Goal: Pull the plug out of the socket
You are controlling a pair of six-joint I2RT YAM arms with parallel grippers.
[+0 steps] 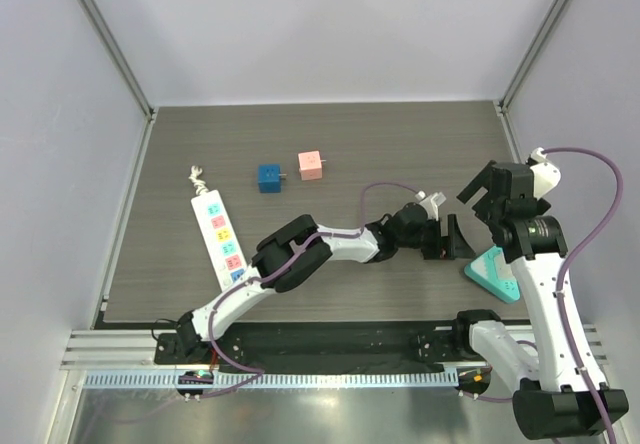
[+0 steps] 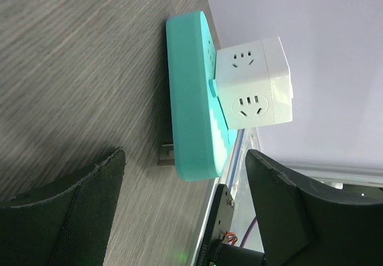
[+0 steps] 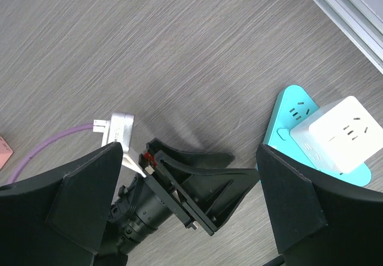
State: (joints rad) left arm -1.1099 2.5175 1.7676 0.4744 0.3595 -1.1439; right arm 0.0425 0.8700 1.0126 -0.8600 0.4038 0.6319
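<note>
**Both end effectors apart, plug sits in the socket**

The teal socket (image 2: pixel 188 98) lies flat on the counter (image 1: pixel 350 144) near its right edge. The white cube plug (image 2: pixel 257 83) is seated on top of it.

The left arm reaches across the counter to the right. The left end effector (image 1: pixel 452 239) is low, just beside the left side of the socket. Its jaws stand apart and hold nothing, and they point toward the socket. In the right wrist view there is a small gap between its fingers and the teal body.

The right end effector (image 1: pixel 478 186) hangs above this place with its jaws wide apart and empty.

Far to the left lie a white power strip (image 1: pixel 222 236), a blue cube (image 1: pixel 269 178) and a pink cube (image 1: pixel 310 166).
</note>
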